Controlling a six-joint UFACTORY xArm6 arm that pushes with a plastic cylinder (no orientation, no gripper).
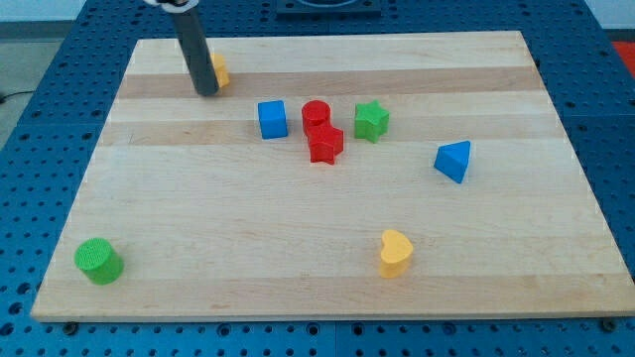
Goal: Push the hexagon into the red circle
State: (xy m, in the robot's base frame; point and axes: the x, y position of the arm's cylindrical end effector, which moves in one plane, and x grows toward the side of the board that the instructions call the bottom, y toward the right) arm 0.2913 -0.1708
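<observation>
Between our tip (206, 92) and the red circle (316, 113) stood only the blue cube (272, 119); the red star (325, 145) and green star (371, 121) crowded its far side.

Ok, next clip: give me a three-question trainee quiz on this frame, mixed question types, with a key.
1. True or false: the red cylinder touches the red star.
2. Which block is partly hidden behind the rod, just to the view's right of my tip?
A. the yellow block
B. the blue cube
C. the green star
3. Fill in: the block nearest the board's bottom-left corner in the view is the green ____.

Key: 1 true, they appear to be in contact; 2 A, its shape is mostly hidden; 3 cylinder.
</observation>
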